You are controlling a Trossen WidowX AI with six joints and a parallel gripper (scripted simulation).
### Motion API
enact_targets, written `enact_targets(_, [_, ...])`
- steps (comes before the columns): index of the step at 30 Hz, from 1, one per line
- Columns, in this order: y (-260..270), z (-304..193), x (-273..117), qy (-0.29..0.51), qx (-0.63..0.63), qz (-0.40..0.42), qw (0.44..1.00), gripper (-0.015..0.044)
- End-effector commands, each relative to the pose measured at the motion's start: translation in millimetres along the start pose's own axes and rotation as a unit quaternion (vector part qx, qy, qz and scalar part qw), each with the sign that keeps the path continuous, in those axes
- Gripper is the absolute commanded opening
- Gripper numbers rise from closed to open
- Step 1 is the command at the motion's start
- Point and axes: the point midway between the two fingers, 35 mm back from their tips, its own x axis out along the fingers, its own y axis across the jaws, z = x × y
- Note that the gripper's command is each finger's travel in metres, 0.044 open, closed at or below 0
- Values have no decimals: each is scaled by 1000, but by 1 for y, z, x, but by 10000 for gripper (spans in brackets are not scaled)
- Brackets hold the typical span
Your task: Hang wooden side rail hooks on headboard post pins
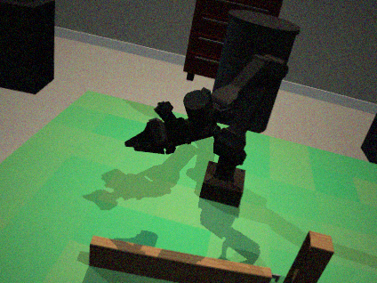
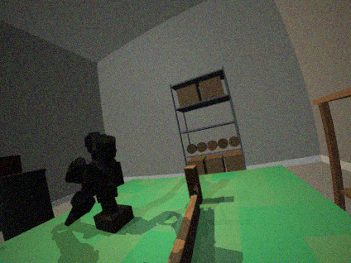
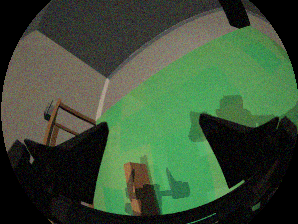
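The wooden side rail stands on edge along the front of the green table. Its right end in the top view lies close beside the headboard post, which stands upright. A little grey metal shows between them; whether both hooks sit on the pins is too small and dark to tell. My gripper is open and empty, raised over the table, well behind the rail and away from it. A wooden piece shows low between the fingers, farther off; I cannot tell which part it is.
The arm's base stands behind the rail. A dark cylinder and a dark red dresser stand behind the arm. A shelf rack and a wooden frame stand beyond the table.
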Motion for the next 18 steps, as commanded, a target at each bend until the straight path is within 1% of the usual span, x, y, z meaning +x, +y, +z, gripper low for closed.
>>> enact_targets(1, [35,-64,-31,138,122,39,982,440])
enact_targets(5, [47,-98,-55,214,179,34,960,440])
enact_targets(9, [53,-131,-83,286,230,13,930,440])
enact_targets(18, [49,-192,-160,419,309,-83,850,440])
